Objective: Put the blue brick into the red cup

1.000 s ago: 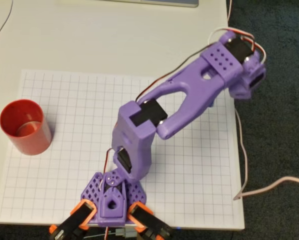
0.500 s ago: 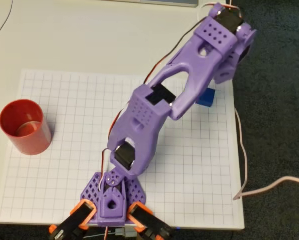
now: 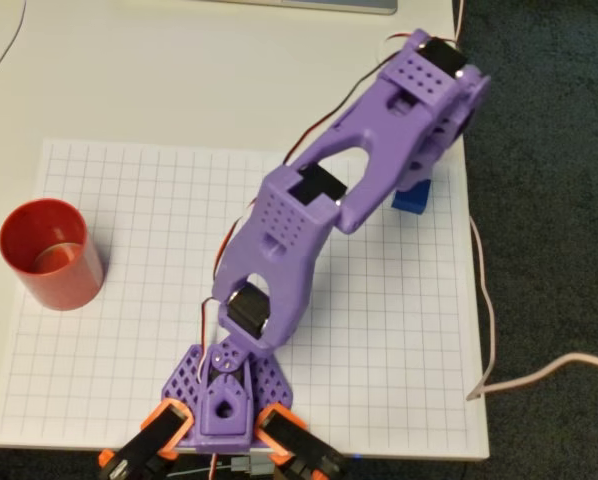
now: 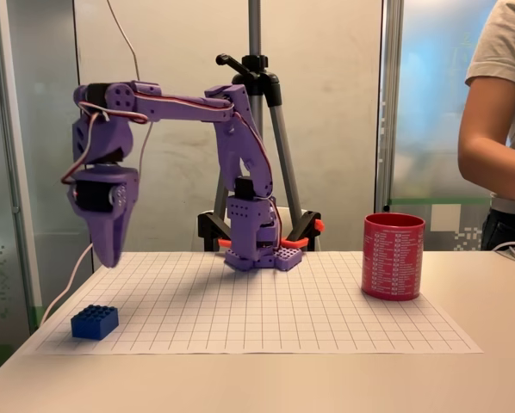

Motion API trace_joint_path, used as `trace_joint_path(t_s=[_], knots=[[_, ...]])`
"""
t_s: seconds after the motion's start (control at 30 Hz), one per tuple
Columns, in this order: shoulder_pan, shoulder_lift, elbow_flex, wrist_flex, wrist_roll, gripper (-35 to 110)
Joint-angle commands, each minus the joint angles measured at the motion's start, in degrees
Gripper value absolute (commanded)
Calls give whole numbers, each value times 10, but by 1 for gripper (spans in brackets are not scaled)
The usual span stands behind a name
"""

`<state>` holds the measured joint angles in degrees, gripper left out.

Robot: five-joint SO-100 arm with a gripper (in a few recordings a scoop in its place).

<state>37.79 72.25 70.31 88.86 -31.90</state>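
One purple arm [image 4: 240, 146] was all I had to work with, clamped at the near edge of the gridded sheet [image 3: 129, 330] in the overhead view and stretched out toward the sheet's far right corner. From the fixed view I saw its gripper [image 4: 109, 249] pointing straight down and hanging in the air, well clear of the paper. The fingers looked pressed together into a single narrow point, with nothing between them.

The blue brick [image 4: 95, 321] lay flat on the sheet near its front left corner in the fixed view, below the gripper and a little nearer the camera, not touched by it. In the overhead view the same brick [image 3: 411, 199] peeked out from under the arm's wrist section at the right edge of the grid, partly covered by the purple housing, so I could see only one end of it.

The red cup [image 3: 51, 254] stood upright at the left edge of the sheet in the overhead view, well apart from the brick and from the arm. In the fixed view the cup [image 4: 394, 256] sat on the right side of the grid, its rim open upward.

A person's arm [image 4: 499, 129] in a short pale sleeve showed at the right edge of the fixed view, behind the table [image 4: 499, 301]. A tripod [image 4: 256, 103] stood behind the arm's base.
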Motion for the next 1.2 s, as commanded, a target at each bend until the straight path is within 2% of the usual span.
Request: trace_joint_path(t_s=[0.0, 0.4, 0.77, 0.8, 0.83, 0.97, 1.17], knots=[[-4, 69, 7, -2, 41, 0], [29, 47, 51, -65, 55, 0], [20, 49, 72, -74, 55, 0], [18, 49, 76, -75, 52, 5], [18, 49, 83, -70, 47, 18], [23, 49, 89, -63, 65, 50], [25, 37, 89, -60, 52, 51]])
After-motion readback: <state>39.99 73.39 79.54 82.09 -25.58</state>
